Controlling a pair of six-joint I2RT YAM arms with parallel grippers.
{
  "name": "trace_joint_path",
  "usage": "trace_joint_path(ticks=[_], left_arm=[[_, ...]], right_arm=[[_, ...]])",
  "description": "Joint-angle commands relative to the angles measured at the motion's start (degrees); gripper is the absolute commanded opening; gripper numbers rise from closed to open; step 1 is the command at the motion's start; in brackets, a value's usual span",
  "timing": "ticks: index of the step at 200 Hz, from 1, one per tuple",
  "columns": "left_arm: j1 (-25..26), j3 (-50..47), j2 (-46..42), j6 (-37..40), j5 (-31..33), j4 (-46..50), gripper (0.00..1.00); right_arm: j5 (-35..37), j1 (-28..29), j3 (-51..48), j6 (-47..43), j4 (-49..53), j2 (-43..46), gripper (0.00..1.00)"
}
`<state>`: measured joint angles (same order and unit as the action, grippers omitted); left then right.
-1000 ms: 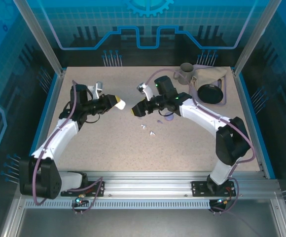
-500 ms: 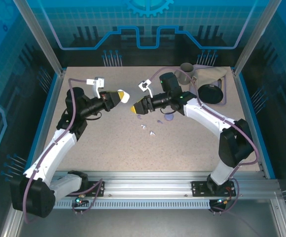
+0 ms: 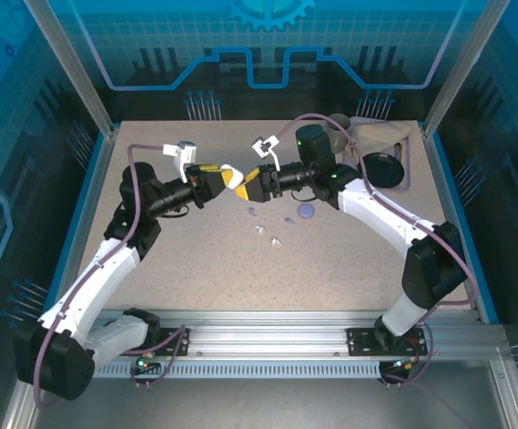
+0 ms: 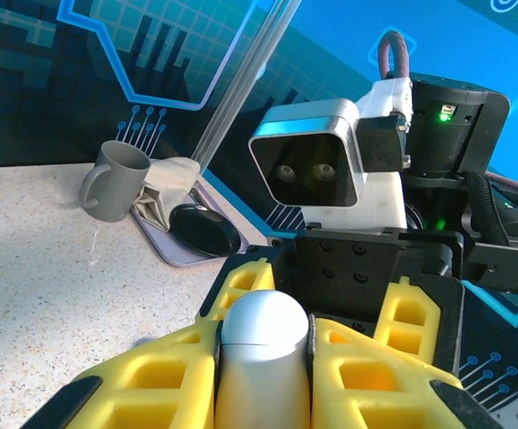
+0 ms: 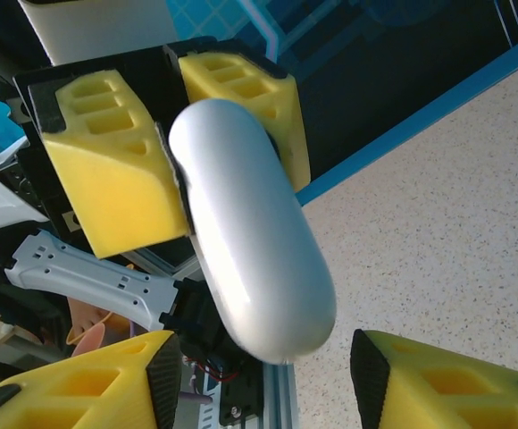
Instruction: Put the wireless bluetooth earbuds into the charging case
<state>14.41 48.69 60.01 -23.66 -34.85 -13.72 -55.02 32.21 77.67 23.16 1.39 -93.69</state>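
Case (image 5: 250,259): clamped in left gripper (image 3: 224,175), above table (image 3: 196,259), apparently unopened. Right gripper (image 3: 250,181): jaws part open, at case tip. Earbuds (image 3: 260,230): 2 loose on table; 0 inserted.

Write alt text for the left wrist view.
The left hand clamps a white case between yellow fingers, its end toward the open right hand and that arm's camera. Behind, a grey mug stands on the speckled table beside a cloth and a black disc.
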Motion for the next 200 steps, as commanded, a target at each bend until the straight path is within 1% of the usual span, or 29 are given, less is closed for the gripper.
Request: trace_joint_path(ticks=[1,27,95,130,152,200], left_arm=[[0.87,-0.7,-1.21,1.58,-1.78,-2.81,0.08],[1.31,-0.95,-1.2,1.68,-1.93,-3.15,0.08],[1.75,-1.04,-1.12,1.7,-1.71,-3.23,0.1],[1.98,-1.43,-1.03,2.07,-1.54,-3.21,0.11],[2.02,-1.7,-1.03,2.29,-1.55,-3.23,0.12],[2.2,-2.21,-1.03,2.0,-1.56,-3.88,0.1]], right_arm=[[-2.11,-0.3,0.97,0.96,-2.85,0.94,0.54],[-2.81,-0.15,1.16,1.37,-4.02,1.05,0.51],[-2.82,-0.06,1.27,1.58,-4.72,1.71,0.39],[-2.99,-0.02,1.35,1.6,-4.61,2.18,0.27],[-3.25,-0.04,1.17,1.73,-4.97,2.56,0.26],[-3.52,0.73,1.83,1.62,-4.82,2.72,0.34]])
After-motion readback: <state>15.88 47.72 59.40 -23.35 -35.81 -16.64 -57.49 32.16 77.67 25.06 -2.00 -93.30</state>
